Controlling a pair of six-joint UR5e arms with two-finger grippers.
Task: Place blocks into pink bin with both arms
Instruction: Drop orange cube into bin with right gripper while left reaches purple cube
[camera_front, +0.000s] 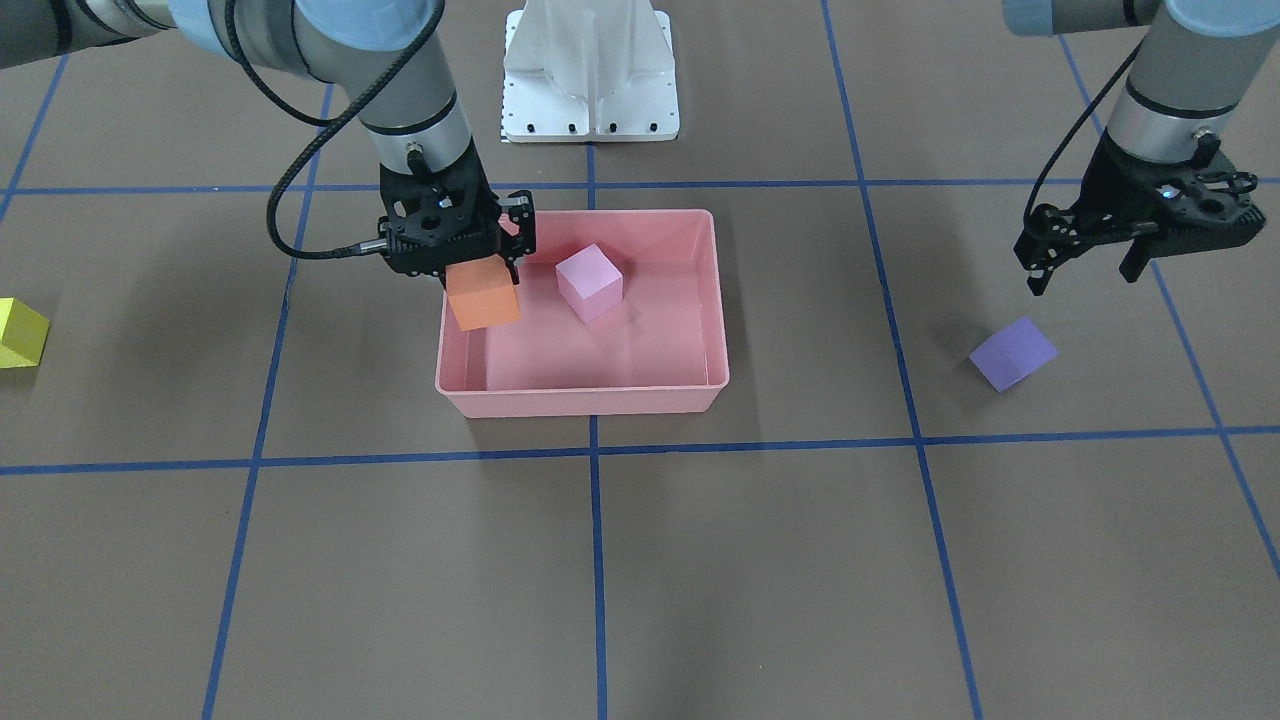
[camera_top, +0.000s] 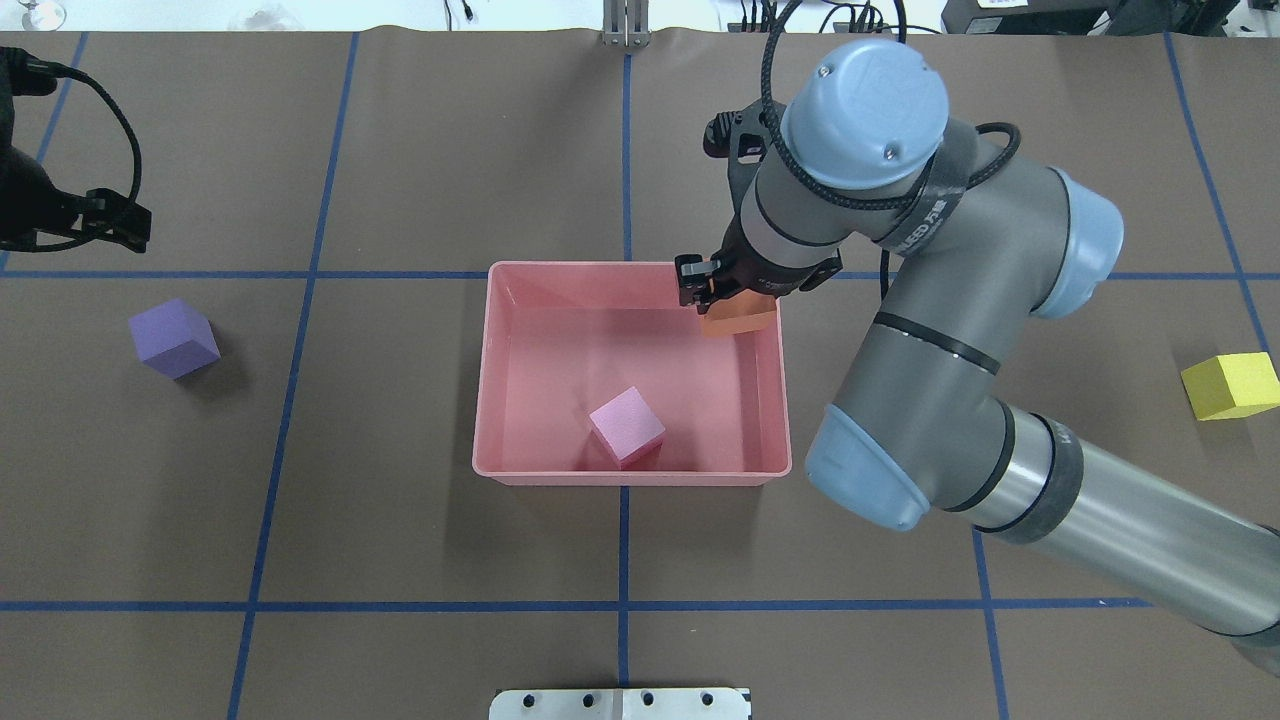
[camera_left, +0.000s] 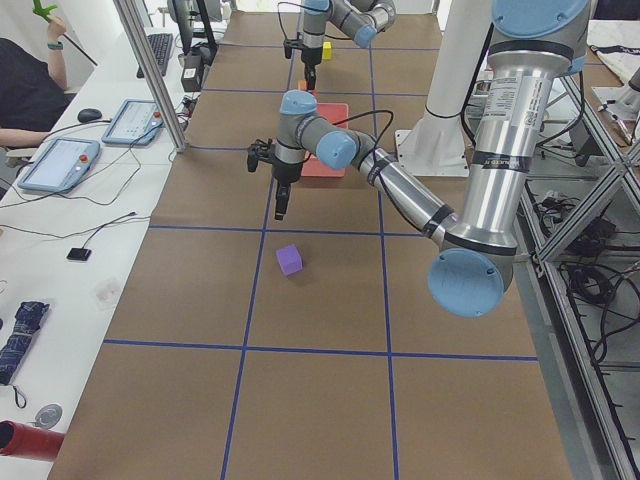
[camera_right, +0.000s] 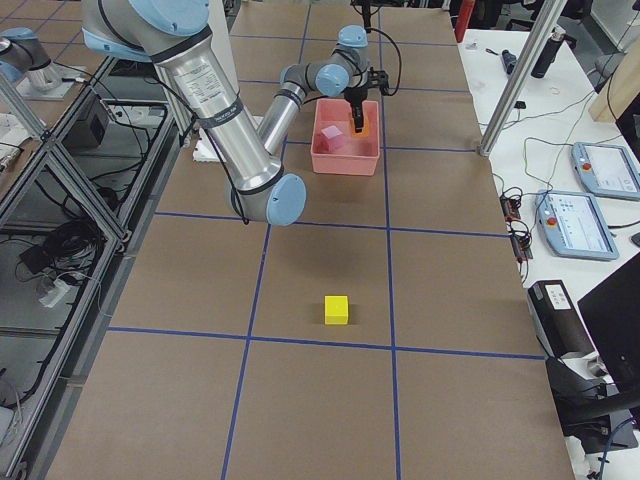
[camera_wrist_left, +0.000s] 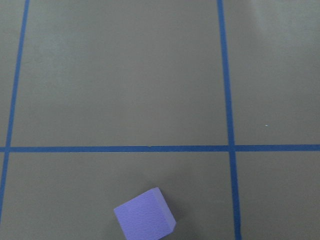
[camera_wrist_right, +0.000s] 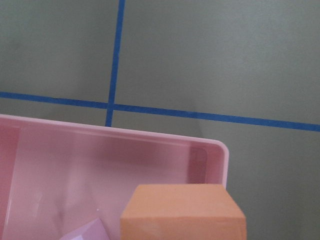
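The pink bin (camera_front: 580, 400) sits at mid-table, with the light pink-lilac block (camera_front: 589, 283) lying inside it. My right gripper (camera_front: 482, 272) is shut on the orange block (camera_front: 483, 298) and holds it tilted just above the bin's corner; the right wrist view shows the same block (camera_wrist_right: 182, 212) over that corner. My left gripper (camera_front: 1085, 275) is open and empty, hovering above the table a little beyond the purple block (camera_front: 1012, 353), which also shows in the left wrist view (camera_wrist_left: 145, 217). The yellow block (camera_top: 1230, 385) lies far off on my right side.
The white metal base (camera_front: 590, 90) stands behind the bin on the robot's side. Blue tape lines cross the brown table. Monitors and an operator's bench run along the far edge in the side views.
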